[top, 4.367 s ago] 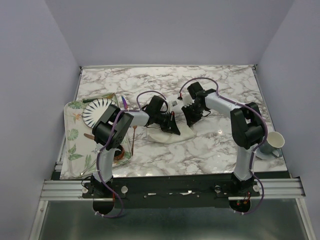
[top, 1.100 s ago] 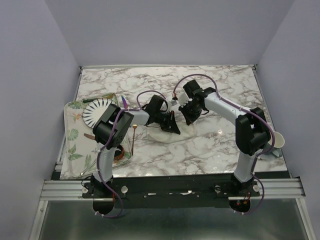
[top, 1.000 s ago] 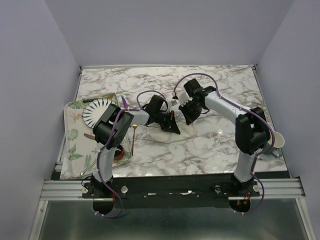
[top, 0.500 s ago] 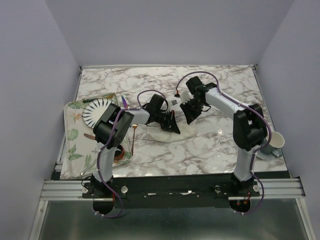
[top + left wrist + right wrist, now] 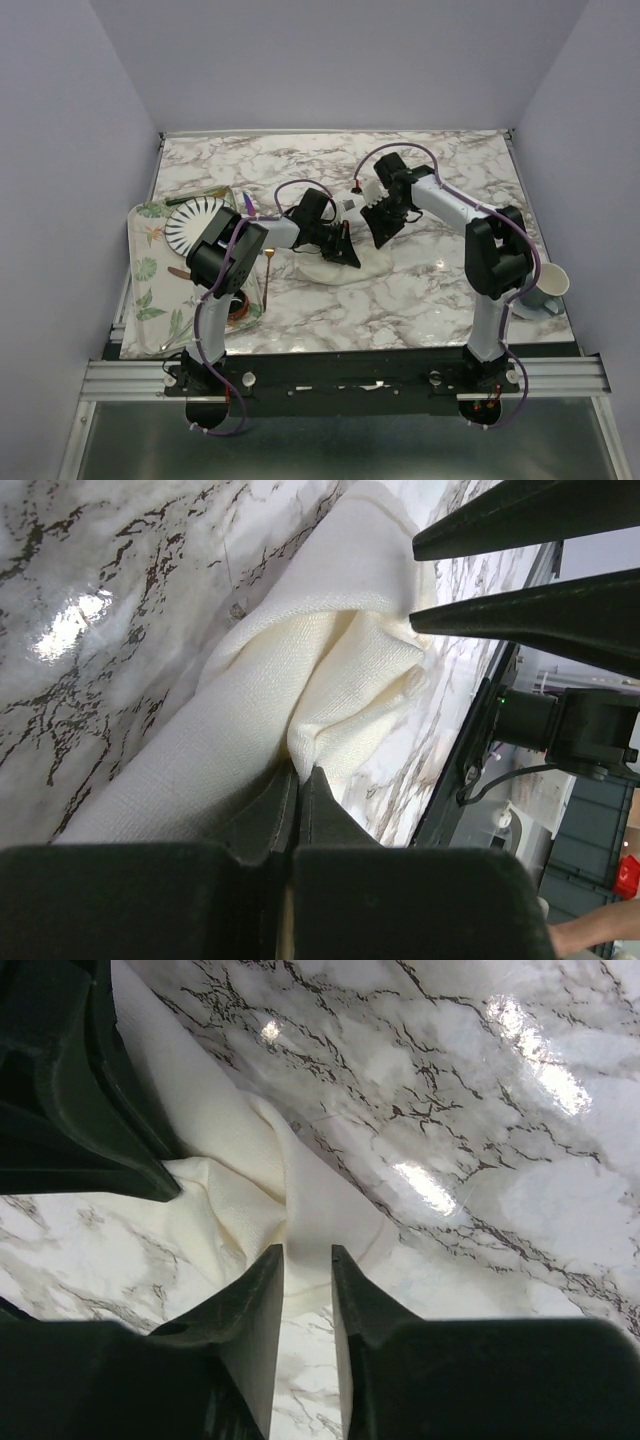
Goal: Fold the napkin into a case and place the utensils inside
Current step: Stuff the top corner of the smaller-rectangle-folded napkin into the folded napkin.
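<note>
Right gripper has let its jaws part since a second ago; they were together then. Its forearm has swung slightly, and the mug out beyond its elbow shows more fully. Left arm and cloth unchanged.

Count: two arms, two grippers, one napkin, one tray, one plate, one mug, at least five utensils in sight.

Nearest the bases: the tray, leaf-patterned, well to the left of the left gripper. One copper knife-like piece lies on it. One copper-gold fork sits at the tray's right edge, between the tray and the left gripper. The mug stands well to the right of both tools.

Mid-table: one napkin, cream, bunched and partly folded on the marble table, directly under both tools. It is not yet a case.

Left gripper: fingers pressed together, pinching a raised fold of the napkin. Right gripper faces it from just beyond, tips apart. In its own wrist view the napkin runs beneath the gap between the fingers. Cannot tell whether the tips touch the cloth.

Farther: one plate, white with black radial stripes, on the tray's far end, left of the left tool. One purple-blue utensil lies just right of the plate.
</note>
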### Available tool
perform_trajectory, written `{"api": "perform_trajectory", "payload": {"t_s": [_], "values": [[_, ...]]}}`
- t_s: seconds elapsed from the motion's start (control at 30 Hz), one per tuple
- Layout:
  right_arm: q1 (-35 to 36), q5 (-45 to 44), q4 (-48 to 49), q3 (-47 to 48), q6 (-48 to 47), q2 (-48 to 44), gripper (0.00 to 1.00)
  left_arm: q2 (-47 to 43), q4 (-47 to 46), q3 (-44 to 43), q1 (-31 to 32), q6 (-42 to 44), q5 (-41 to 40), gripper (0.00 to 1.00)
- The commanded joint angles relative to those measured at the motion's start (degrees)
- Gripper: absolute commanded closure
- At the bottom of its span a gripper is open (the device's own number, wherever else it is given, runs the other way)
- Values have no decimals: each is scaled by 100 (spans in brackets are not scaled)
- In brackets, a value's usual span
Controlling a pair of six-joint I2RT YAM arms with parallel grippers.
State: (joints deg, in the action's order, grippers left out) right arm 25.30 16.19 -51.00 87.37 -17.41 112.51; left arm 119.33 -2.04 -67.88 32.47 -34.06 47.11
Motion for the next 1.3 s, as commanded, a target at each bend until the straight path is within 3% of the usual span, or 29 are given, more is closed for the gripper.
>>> {"api": "perform_trajectory", "payload": {"t_s": [0.0,0.07,0.37,0.5,0.8,1.27], "values": [[1,77,108,-115,106,105,62,416,600,205,-109,357,-800,100],[54,87,134,-229,115,61,56,416,600,205,-109,348,-783,100],[379,-256,372,-396,150,-124,55,460,565,187,-109,321,-765,100],[546,-843,582,-511,133,-255,55,468,565,187,-109,304,-783,100],[555,-1757,864,-581,-61,-352,58,477,626,134,-109,313,-826,100],[502,-1830,838,-441,-17,-414,69,495,661,108,-109,330,-826,100]]}}
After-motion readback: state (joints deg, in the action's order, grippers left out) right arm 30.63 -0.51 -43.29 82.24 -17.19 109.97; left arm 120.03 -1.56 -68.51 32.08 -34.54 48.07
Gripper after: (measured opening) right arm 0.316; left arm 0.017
